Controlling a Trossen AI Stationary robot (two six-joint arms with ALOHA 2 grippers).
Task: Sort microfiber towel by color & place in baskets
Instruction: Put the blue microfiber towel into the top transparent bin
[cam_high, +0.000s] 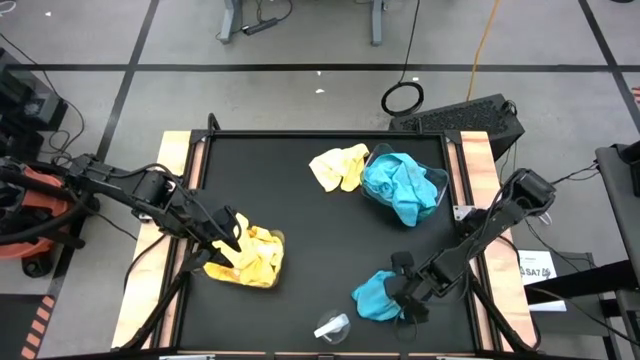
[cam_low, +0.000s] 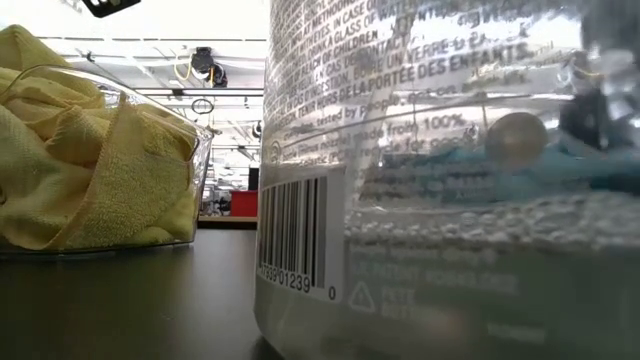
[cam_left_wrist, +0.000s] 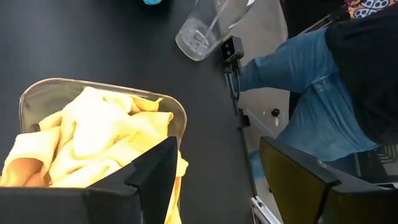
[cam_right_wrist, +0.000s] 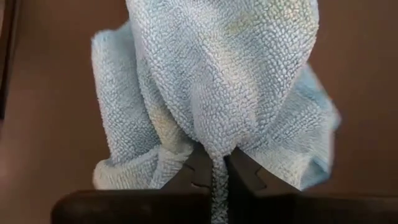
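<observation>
A clear basket (cam_high: 262, 262) at the table's near left holds bright yellow towels (cam_left_wrist: 93, 137); the low view shows the same yellow-filled basket (cam_low: 100, 160). My left gripper (cam_high: 228, 236) hovers open at that basket's left side, one finger (cam_left_wrist: 149, 180) over its rim. A second clear basket (cam_high: 435, 180) at the far right holds teal towels (cam_high: 400, 188). One loose yellow towel (cam_high: 338, 167) lies on the table next to it. My right gripper (cam_high: 405, 292) is shut on a teal towel (cam_high: 374, 297) near the table's near edge. My right gripper pinches a bunched fold (cam_right_wrist: 214, 163) of the teal towel between its two fingers, several layers gathered there. The fingers come slanting down from the table's right side. The rest of the towel (cam_right_wrist: 211, 81) spreads beyond the fingertips, seemingly lying on the table.
A small clear plastic bottle stands at the near edge, close to the low camera (cam_low: 420, 200) and blocking most of that view. A person in jeans (cam_left_wrist: 298, 99) sits beyond the table's near edge. Bare black table (cam_high: 300, 220) lies between the two baskets.
</observation>
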